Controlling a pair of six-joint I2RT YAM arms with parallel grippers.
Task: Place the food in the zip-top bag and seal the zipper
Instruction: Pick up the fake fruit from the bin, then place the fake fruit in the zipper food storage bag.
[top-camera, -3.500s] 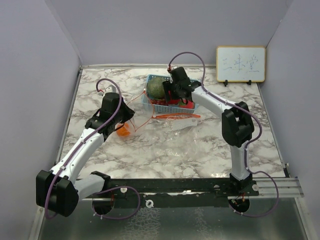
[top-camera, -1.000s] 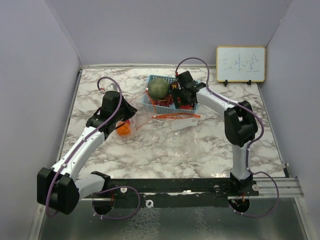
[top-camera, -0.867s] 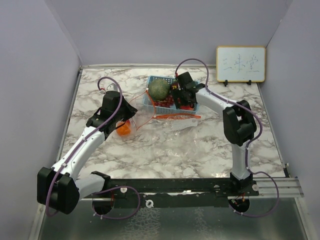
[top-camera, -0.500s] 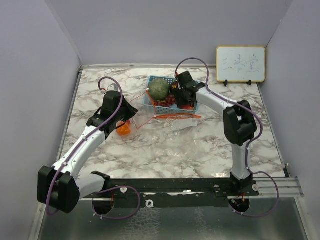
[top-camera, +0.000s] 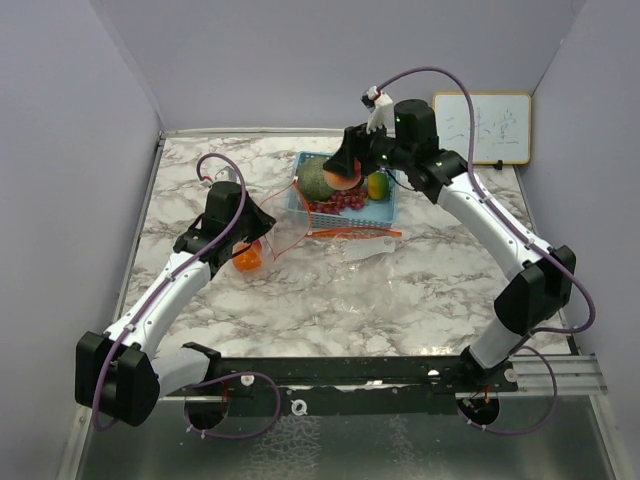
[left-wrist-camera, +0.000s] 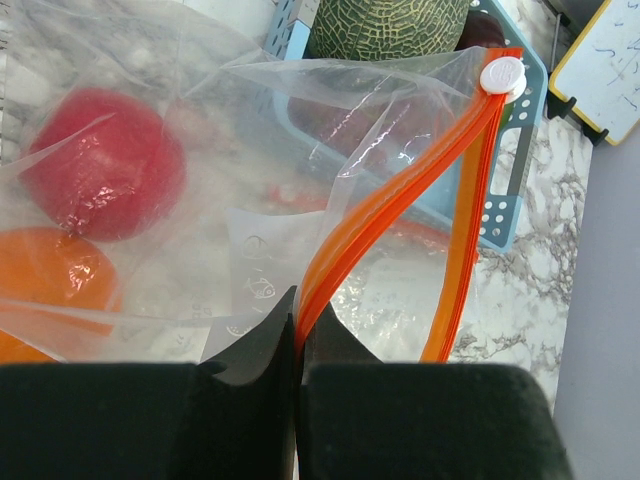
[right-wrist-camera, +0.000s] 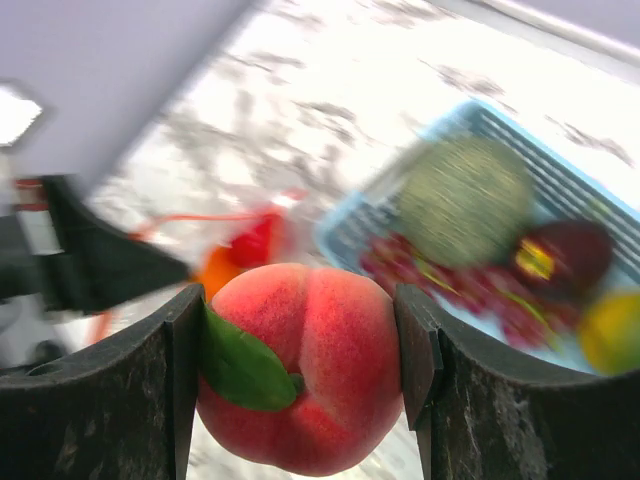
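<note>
While the top view is read as a clock face with the far wall at 12, the right gripper hangs above the blue basket, clear of its contents. Its fingers stand fairly wide and clamp a peach between them, one pad on each flank, with a green leaf showing on the fruit's near side.

Basket sits toward 12 on the marble table. Inside it:
- melon, grey-green, at the 9 o'clock end
- yellow-green fruit, toward 3 o'clock of the melon
- small red pieces, along the 6 o'clock edge
- dark purple fruit, seen in both wrist views, beside the melon

Zip-top bag lies at the basket's 7 o'clock, mouth toward the basket. The left gripper is at the bag's 9 o'clock side, fingers pinched fully together on the orange zipper strip — no gap shows between them. The strip runs up from the pinch to a white slider near the basket wall.

Already inside the bag, behind the clear film: a red fruit and an orange, just beside each other.

Whiteboard leans on the far wall at about 2 o'clock — its writing is too faint to read.
</note>
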